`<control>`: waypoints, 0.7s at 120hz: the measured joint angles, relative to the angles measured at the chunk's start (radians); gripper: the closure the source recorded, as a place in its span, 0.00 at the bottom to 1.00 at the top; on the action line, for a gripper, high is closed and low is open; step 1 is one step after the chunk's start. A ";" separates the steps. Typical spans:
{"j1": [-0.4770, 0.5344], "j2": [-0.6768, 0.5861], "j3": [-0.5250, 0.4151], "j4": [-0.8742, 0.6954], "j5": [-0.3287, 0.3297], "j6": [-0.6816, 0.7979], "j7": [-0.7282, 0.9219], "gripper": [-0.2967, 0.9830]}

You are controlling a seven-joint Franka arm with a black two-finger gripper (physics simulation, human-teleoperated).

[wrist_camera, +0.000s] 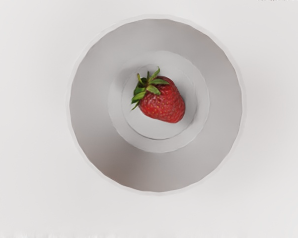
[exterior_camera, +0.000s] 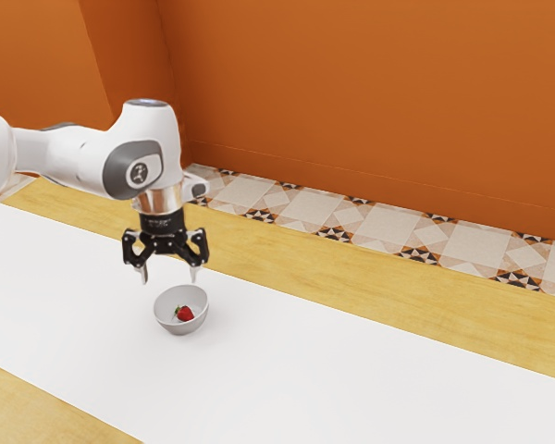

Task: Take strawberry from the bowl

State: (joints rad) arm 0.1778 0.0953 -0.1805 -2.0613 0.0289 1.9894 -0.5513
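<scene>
The gripper (exterior_camera: 169, 275) hung above the bowl (exterior_camera: 195, 296), its two fingers spread wide, gripping nothing. The strawberry (exterior_camera: 185, 314) lay on the bowl's bottom, its leaves toward the exterior view's left.

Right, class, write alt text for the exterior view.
A robot arm holds its open claw above a grey bowl containing one red strawberry. The bowl stands on a white strip along a wooden table, before an orange wall.

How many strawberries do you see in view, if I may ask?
1: the strawberry lies on its side at the bottom of the bowl.
</scene>
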 joint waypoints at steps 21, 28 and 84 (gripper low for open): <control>0.022 0.013 0.002 -0.025 -0.003 0.052 -0.037 0.44; 0.026 0.028 0.002 -0.041 -0.007 0.081 -0.047 0.47; 0.033 0.044 0.003 -0.118 -0.076 0.237 -0.183 0.53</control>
State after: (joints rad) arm 0.2109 0.1393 -0.1780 -2.1798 -0.0468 2.2260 -0.7346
